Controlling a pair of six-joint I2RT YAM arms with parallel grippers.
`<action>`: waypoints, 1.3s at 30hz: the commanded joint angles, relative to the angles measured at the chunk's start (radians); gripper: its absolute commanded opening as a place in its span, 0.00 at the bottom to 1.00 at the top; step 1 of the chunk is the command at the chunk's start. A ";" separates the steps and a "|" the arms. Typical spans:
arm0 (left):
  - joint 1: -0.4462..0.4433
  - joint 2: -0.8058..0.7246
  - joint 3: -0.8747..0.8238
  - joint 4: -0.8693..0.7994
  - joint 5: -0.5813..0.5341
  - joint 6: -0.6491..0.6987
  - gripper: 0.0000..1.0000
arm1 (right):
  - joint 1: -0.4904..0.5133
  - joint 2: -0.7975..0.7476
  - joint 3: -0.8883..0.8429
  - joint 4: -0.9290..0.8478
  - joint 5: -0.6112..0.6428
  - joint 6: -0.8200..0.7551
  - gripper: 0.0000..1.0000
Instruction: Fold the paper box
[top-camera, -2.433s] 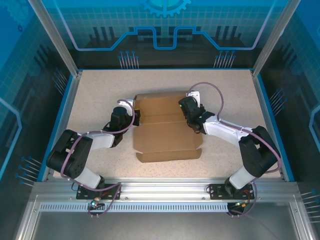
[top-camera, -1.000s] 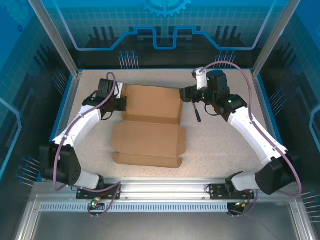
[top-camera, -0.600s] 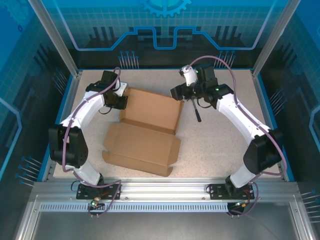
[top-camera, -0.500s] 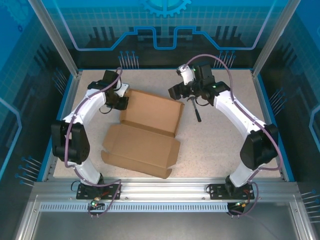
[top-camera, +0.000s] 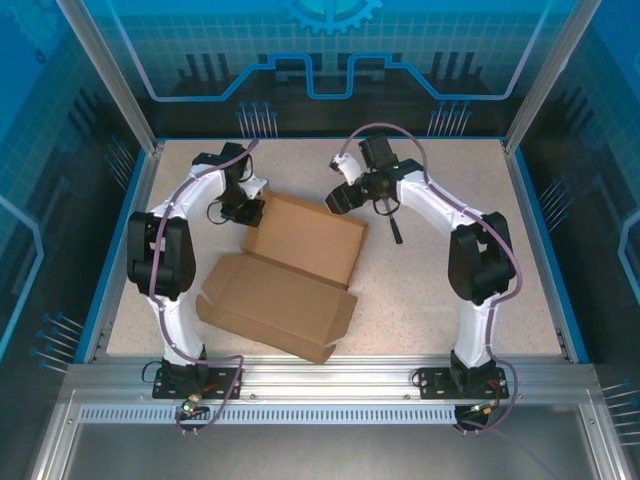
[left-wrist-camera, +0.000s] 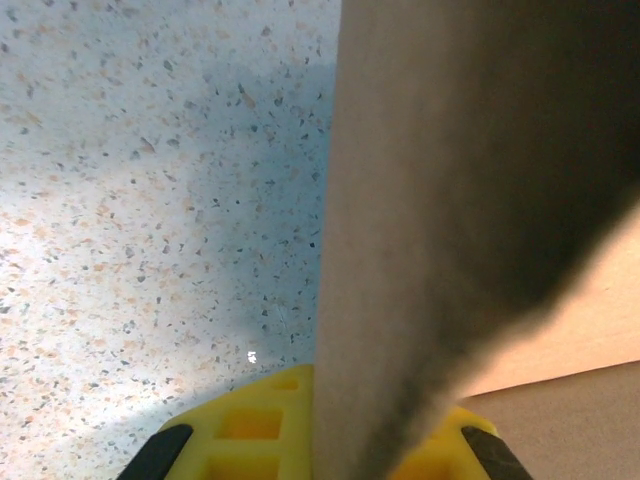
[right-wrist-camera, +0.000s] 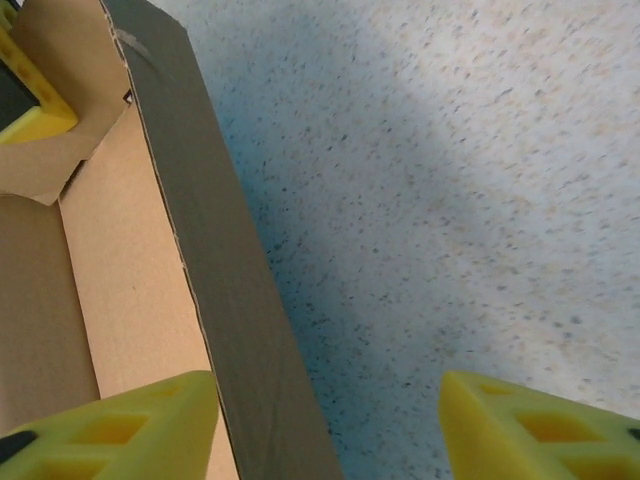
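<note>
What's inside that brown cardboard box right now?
Bare cardboard floor shows inside the paper box, plus a corner flap folded inward where the left jaws pinch the cardboard. The corner behind that flap is covered, so anything tucked there can't be seen.

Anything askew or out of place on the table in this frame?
Yes. The paper box sits skewed, rotated against the edges of the table, with its far left corner pinched in the left gripper. A small dark screwdriver-like tool lies on the table right of the box, unrelated to folding.
</note>
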 joint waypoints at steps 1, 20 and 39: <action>0.007 0.040 0.043 -0.068 0.046 0.027 0.00 | 0.028 0.042 0.041 -0.054 -0.032 -0.031 0.53; 0.007 0.171 0.149 -0.099 0.058 0.030 0.07 | 0.065 0.164 0.059 -0.059 0.107 -0.040 0.19; 0.007 0.111 0.282 -0.060 0.071 -0.029 0.49 | 0.047 0.192 -0.010 -0.023 0.208 0.087 0.11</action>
